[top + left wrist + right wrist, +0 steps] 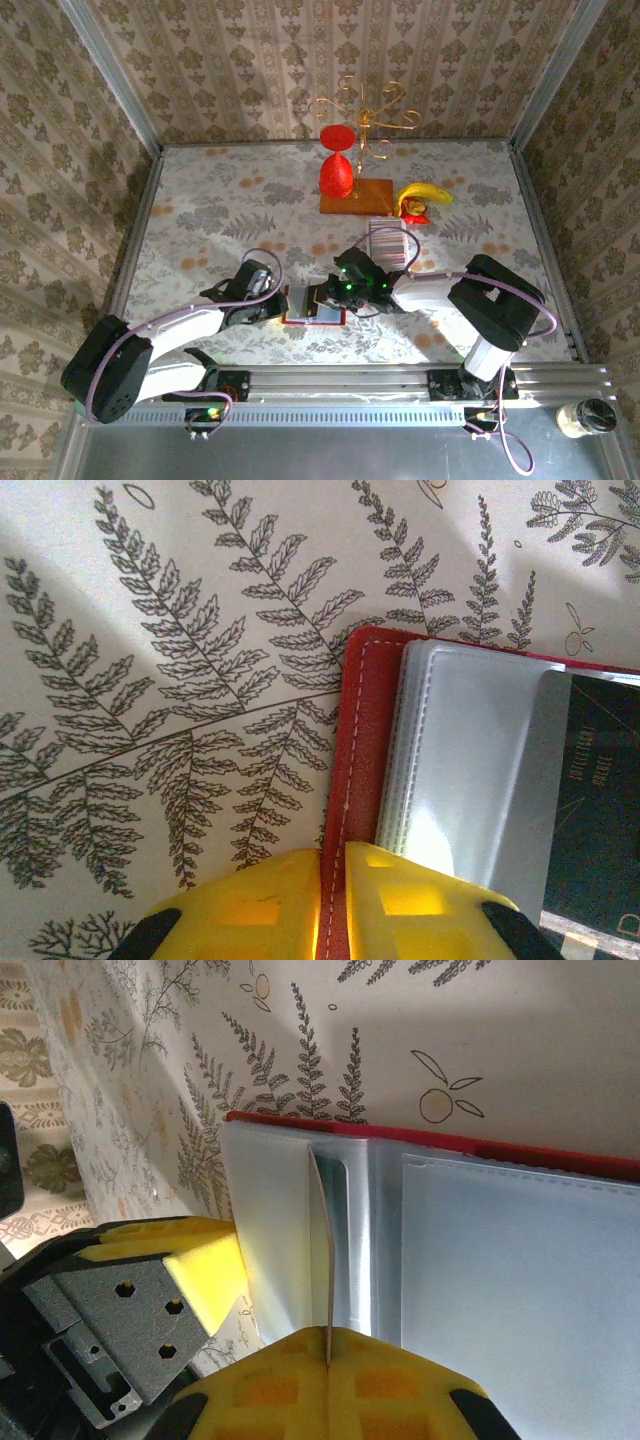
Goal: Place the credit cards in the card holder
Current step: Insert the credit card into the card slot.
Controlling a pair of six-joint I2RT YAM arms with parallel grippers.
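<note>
One thin, black credit card [325, 1260] is pinched edge-on between the closed yellow pads of the right gripper [328, 1345]. Its far edge meets the clear plastic sleeve of the small red book-like card holder [520, 1280] at the mouth of a pocket. Whether that edge is already inside the slot cannot be told. The card holder lies open on the fern-patterned table cover [200, 200], near the front edge, between the two arms. The left gripper [333, 868] is closed to a narrow slit on the edge of the red cover and pins that side down. The long striped card row [388, 245] lies just behind the right gripper, apart from the card holder.

Probable faults from this position:

1. Missed slot. If the card's edge rides over the sleeve lip and not under it, the card will slide across the plastic and stay outside the pocket.
2. Card flex. The card is held at one edge only, so a push against a snagged sleeve would likely bow it or twist it out of the pads.
3. Holder shift. The insertion push runs toward the pinned side. A weak pinch could let the cover slip and the holder skate or fold.
4. Gripper contact. The two grippers stand just beside each other, so a small sideways correction risks a collision.
</note>
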